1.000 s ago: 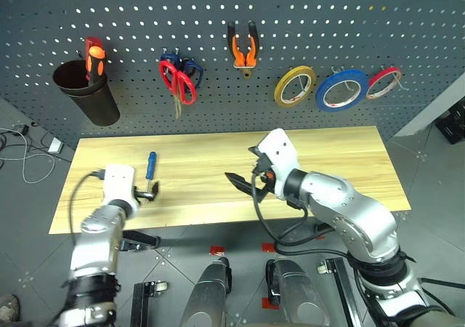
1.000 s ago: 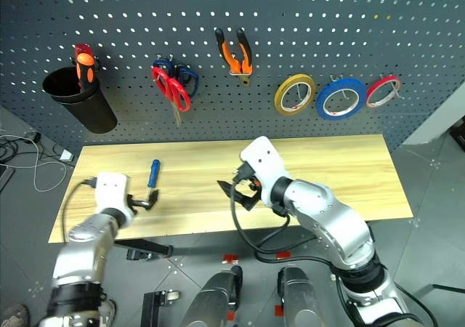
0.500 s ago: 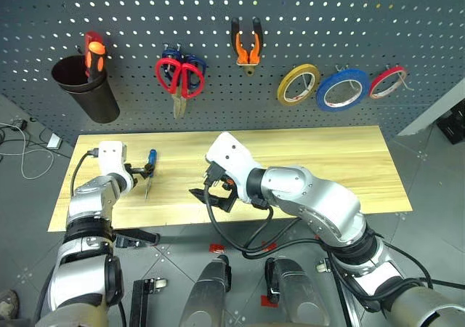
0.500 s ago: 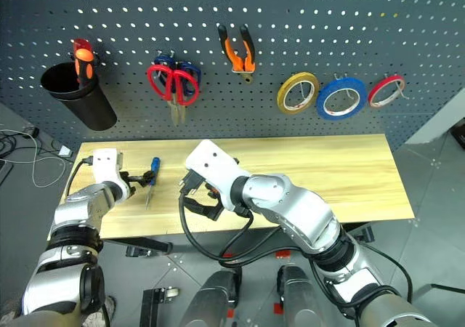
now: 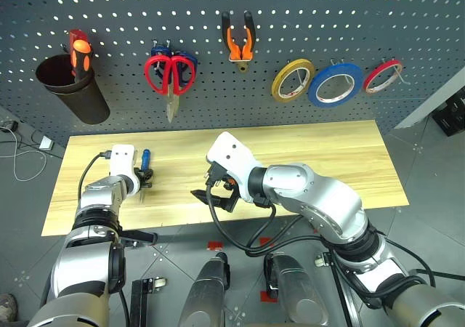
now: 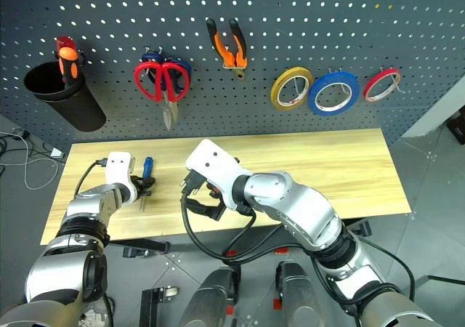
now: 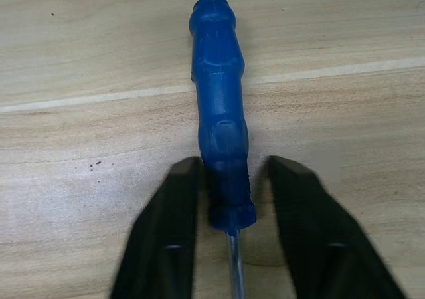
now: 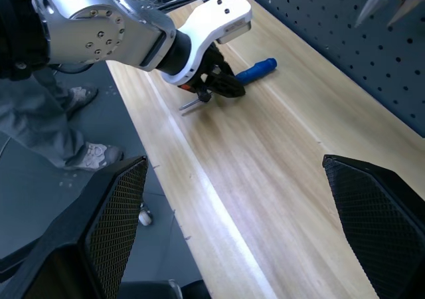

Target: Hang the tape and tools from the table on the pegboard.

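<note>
Our left gripper (image 7: 229,229) has its fingers closed in on the lower end of the blue screwdriver's (image 7: 220,146) handle, which lies flat on the table (image 5: 320,152). We should confirm both fingers bear firmly before lifting straight up. Our right gripper (image 5: 209,195) hangs with fingers spread wide, holding nothing, beside it. The likely home is the black cup (image 5: 69,89) on the pegboard (image 5: 305,22).
</note>
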